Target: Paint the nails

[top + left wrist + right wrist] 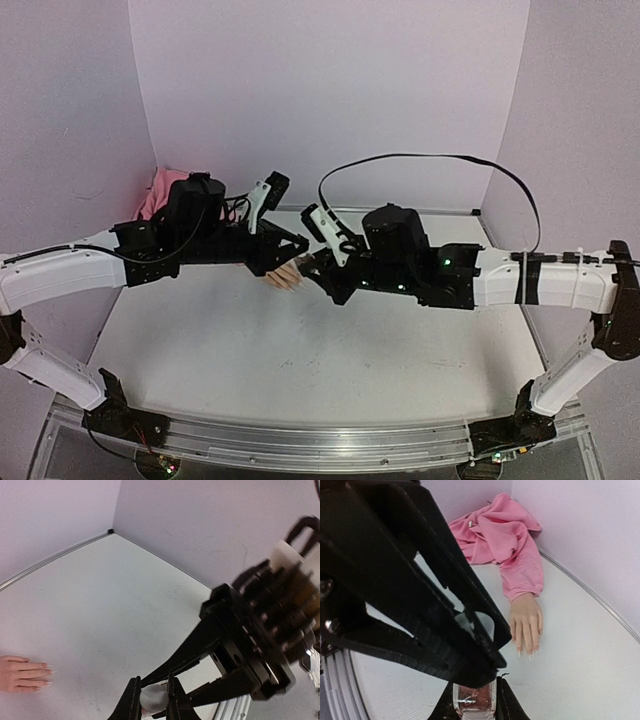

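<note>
Both arms meet over the middle of the worktop [300,350]. Left pincer [152,689] is clenched on the white cap [151,700] of the polish bottle [474,703]. Right pincer [476,690] is clenched on the bottle's pinkish body, so the bottle sits between the 2 pincers. Mannequin hand [526,622] lies flat on the worktop, palm down, near the pincers. The nails [529,655] are pale and pointed, clear of the bottle. Pink sleeve [500,540] is bunched toward the far left corner.
</note>
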`<move>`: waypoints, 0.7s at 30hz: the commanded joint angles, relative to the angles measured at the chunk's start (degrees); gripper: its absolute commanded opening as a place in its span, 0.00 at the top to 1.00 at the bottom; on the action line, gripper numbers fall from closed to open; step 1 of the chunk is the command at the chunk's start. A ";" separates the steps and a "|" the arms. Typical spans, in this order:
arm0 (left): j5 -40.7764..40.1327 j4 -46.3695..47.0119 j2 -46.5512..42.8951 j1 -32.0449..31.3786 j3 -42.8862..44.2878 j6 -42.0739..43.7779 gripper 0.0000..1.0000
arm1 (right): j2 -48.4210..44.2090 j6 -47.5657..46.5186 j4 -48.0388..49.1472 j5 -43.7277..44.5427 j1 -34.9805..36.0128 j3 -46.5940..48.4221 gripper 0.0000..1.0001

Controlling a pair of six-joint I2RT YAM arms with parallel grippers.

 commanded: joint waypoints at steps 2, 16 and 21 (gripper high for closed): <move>33.20 0.55 -3.18 -0.54 -2.39 12.28 1.00 | -9.92 -4.82 9.11 -34.43 -4.32 -1.24 1.00; 66.93 -0.17 0.29 3.54 3.02 20.89 1.00 | -9.53 -0.73 9.17 -74.43 -8.97 1.12 1.00; 61.98 -0.35 0.09 4.34 3.51 20.48 0.89 | -10.45 -1.35 9.17 -66.16 -9.26 -0.98 1.00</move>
